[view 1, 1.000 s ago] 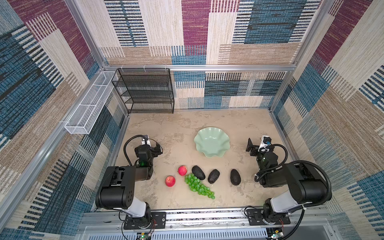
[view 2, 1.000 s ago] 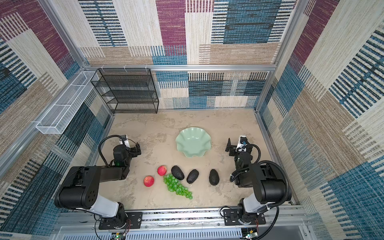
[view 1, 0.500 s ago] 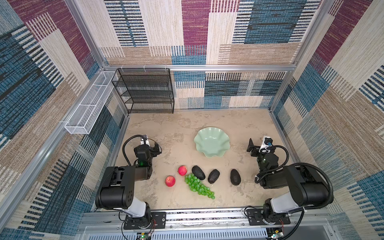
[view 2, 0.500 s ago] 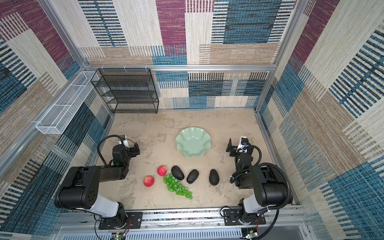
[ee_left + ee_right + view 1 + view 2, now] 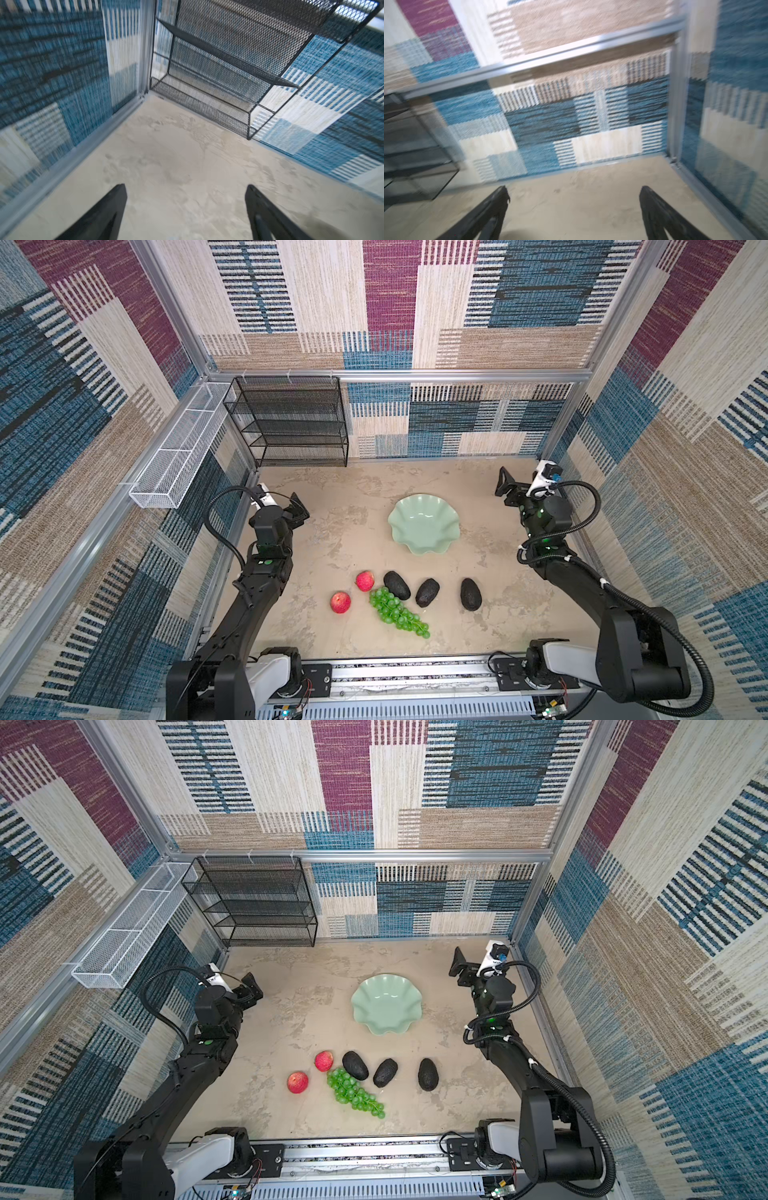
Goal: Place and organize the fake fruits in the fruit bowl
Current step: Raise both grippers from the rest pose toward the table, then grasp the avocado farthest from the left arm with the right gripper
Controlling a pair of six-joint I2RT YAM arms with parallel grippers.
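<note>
The pale green fruit bowl (image 5: 424, 506) (image 5: 386, 986) sits empty, right of centre on the beige floor in both top views. In front of it lie the fake fruits: two red apples (image 5: 364, 580) (image 5: 340, 602), a bunch of green grapes (image 5: 397, 613) (image 5: 353, 1094) and three dark avocados (image 5: 397, 585) (image 5: 427, 592) (image 5: 471, 594). My left gripper (image 5: 298, 512) (image 5: 186, 185) hangs open by the left wall, far from the fruits. My right gripper (image 5: 505, 485) (image 5: 574, 187) is open near the back right corner, beyond the bowl. Neither holds anything.
A black mesh shelf rack (image 5: 291, 423) (image 5: 228, 72) stands against the back wall on the left. A white wire basket (image 5: 178, 460) hangs on the left wall. Patterned walls close in the floor on three sides, with a metal rail along the front.
Both grippers have moved toward the back wall. The left jaws have narrowed a little. The fruits and the bowl have not moved.
</note>
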